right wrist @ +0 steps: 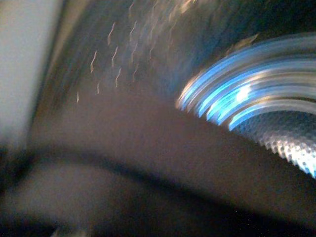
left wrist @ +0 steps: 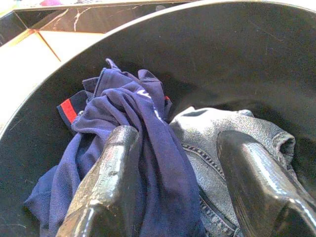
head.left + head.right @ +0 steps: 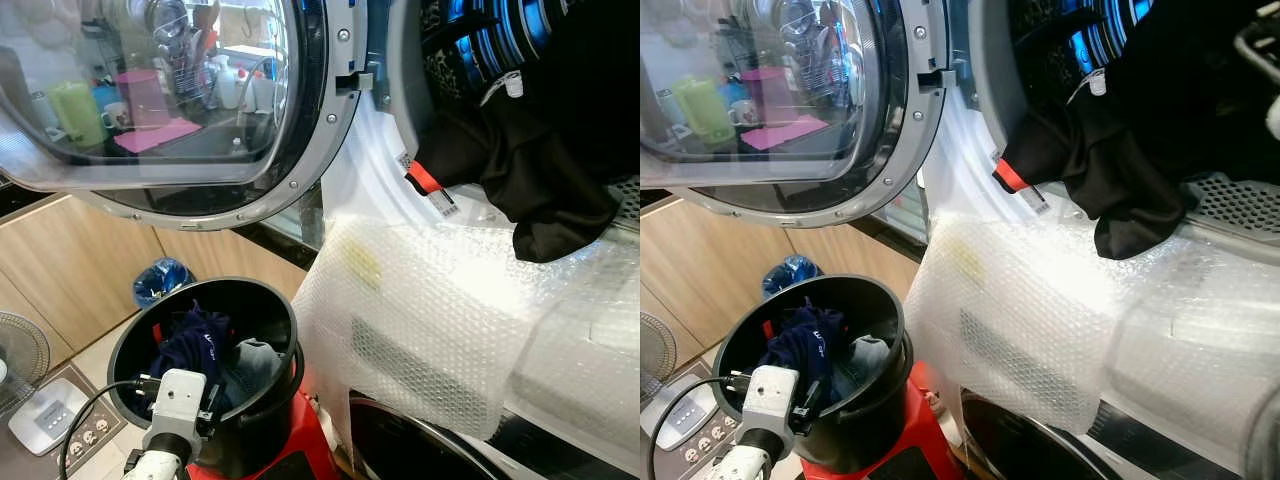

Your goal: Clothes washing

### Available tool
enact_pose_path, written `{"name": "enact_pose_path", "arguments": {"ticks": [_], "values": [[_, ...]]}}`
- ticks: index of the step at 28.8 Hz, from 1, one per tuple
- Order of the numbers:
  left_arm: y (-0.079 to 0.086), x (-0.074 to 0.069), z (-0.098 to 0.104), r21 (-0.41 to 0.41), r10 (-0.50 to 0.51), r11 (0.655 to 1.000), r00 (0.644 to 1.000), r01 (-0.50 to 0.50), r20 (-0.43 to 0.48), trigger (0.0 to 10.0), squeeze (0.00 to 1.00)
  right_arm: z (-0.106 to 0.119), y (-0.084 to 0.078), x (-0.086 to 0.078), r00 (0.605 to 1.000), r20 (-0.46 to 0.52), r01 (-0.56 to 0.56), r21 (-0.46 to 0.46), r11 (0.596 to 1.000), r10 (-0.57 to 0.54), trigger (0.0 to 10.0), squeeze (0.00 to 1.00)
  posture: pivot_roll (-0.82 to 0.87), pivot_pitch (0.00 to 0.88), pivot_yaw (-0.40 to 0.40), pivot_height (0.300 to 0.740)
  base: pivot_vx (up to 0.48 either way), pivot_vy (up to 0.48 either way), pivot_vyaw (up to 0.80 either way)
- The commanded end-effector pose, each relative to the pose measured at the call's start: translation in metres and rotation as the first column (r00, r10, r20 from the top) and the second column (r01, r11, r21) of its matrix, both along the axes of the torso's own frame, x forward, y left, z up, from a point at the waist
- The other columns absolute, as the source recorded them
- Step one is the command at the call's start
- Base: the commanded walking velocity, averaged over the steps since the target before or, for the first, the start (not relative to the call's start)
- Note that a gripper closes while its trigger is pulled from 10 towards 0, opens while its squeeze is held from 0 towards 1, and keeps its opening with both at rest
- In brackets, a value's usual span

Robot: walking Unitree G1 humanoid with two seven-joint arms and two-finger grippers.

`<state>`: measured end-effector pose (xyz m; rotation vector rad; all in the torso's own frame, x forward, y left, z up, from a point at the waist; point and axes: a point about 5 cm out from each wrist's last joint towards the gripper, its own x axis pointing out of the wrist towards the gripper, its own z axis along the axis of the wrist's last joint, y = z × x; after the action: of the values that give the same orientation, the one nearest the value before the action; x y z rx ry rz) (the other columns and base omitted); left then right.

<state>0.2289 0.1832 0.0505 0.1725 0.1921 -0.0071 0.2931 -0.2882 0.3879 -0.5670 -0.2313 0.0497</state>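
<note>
- My left gripper [image 2: 187, 192] sits down inside the black bucket [image 3: 262, 400], its two black fingers [image 2: 106, 187] spread apart over the laundry, closed on nothing.
- In the bucket, a navy blue shirt [image 2: 133, 148] with a red patch is heaped toward the wall farther from the washer; one finger rests against its folds.
- Touching the shirt on the washer side lies a grey denim garment [image 2: 217, 143], under the other finger.
- The bucket stands on a red stool [image 3: 310, 440], just beside the front of the washing machine [image 3: 420, 330], which is wrapped in bubble wrap.
- The round washer door [image 3: 170, 100] is swung open above the bucket.
- A black garment [image 3: 530, 180] with a red tag hangs over the lower rim of the drum opening.
- My right wrist view is blurred, showing the perforated drum [image 1: 276, 133]; I cannot tell how the right gripper's fingers stand.
</note>
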Motion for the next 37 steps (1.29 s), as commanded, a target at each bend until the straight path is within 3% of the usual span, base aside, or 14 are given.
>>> {"name": "enact_pose_path", "arguments": {"ticks": [1,11,13,18,22,25,30,32,34,35,36,37], "values": [[-0.004,-0.006,-0.015,-0.002,-0.022,1.0,0.996,0.022,-0.085,10.0,0.0,-0.004,-0.003,0.0,1.0,-0.028,0.003,-0.077,0.997,-0.006,10.0,0.0,-0.05,0.084,0.049,0.74,0.0,0.0,0.0],[-0.003,-0.006,-0.014,-0.001,-0.023,1.0,0.996,0.023,-0.084,10.0,0.0,-0.002,-0.022,-0.011,0.995,-0.047,-0.093,-0.073,0.993,0.09,10.0,0.0,-0.06,0.083,0.052,0.74,0.0,0.0,0.0],[-0.003,-0.006,-0.015,-0.003,-0.025,1.0,0.996,0.024,-0.085,10.0,0.0,0.006,-0.032,-0.015,0.995,-0.008,-0.1,-0.002,0.995,0.1,10.0,0.0,-0.06,0.074,0.052,0.74,0.0,0.0,0.0],[-0.004,-0.006,-0.015,-0.004,-0.031,1.0,0.996,0.031,-0.087,10.0,0.0,0.003,-0.036,-0.019,0.985,-0.022,-0.172,0.054,0.984,0.174,10.0,0.0,-0.06,0.072,0.056,0.74,0.0,0.0,0.0],[-0.004,-0.005,-0.015,-0.004,-0.032,0.999,0.996,0.031,-0.087,10.0,0.0,-0.003,-0.058,-0.025,0.986,-0.073,-0.143,0.125,0.982,0.153,10.0,0.0,-0.07,0.075,0.054,0.74,0.0,0.0,0.0],[-0.004,-0.005,-0.016,-0.005,-0.031,1.0,0.996,0.031,-0.088,10.0,0.0,-0.012,-0.077,-0.03,0.991,-0.128,-0.037,0.077,0.996,0.047,10.0,0.0,-0.07,0.078,0.052,0.74,0.0,0.0,0.0],[-0.004,-0.005,-0.016,-0.008,-0.033,0.999,0.995,0.032,-0.09,10.0,0.0,-0.006,-0.082,-0.037,0.995,-0.079,-0.054,0.16,0.986,0.068,10.0,0.0,-0.08,0.082,0.051,0.74,0.0,0.0,0.0],[-0.005,-0.005,-0.017,-0.009,-0.033,0.999,0.995,0.033,-0.091,10.0,0.0,-0.002,-0.072,-0.04,0.994,-0.047,-0.09,0.199,0.976,0.101,10.0,0.0,-0.08,0.082,0.052,0.74,0.0,0.0,0.0],[-0.005,-0.004,-0.017,-0.01,-0.035,0.999,0.995,0.035,-0.09,10.0,0.0,-0.003,-0.05,-0.034,0.99,-0.023,-0.126,0.307,0.943,0.14,10.0,0.0,-0.09,0.087,0.049,0.74,0.0,0.0,0.0],[-0.006,-0.004,-0.017,-0.012,-0.034,0.999,0.995,0.033,-0.089,10.0,0.0,-0.003,-0.031,-0.029,0.981,0.017,-0.185,0.42,0.888,0.196,10.0,0.0,-0.09,0.085,0.05,0.74,0.0,0.0,0.0],[-0.006,-0.004,-0.017,-0.012,-0.035,0.999,0.995,0.034,-0.089,10.0,0.0,-0.002,-0.021,-0.024,0.978,0.047,-0.203,0.478,0.855,0.205,10.0,0.0,-0.09,0.086,0.05,0.74,0.0,0.0,0.0],[-0.006,-0.003,-0.017,-0.013,-0.035,0.999,0.995,0.034,-0.088,10.0,0.0,0.0,-0.004,-0.017,0.972,0.093,-0.229,0.565,0.793,0.214,10.0,0.0,-0.09,0.084,0.052,0.74,0.0,0.0,0.0]]}}
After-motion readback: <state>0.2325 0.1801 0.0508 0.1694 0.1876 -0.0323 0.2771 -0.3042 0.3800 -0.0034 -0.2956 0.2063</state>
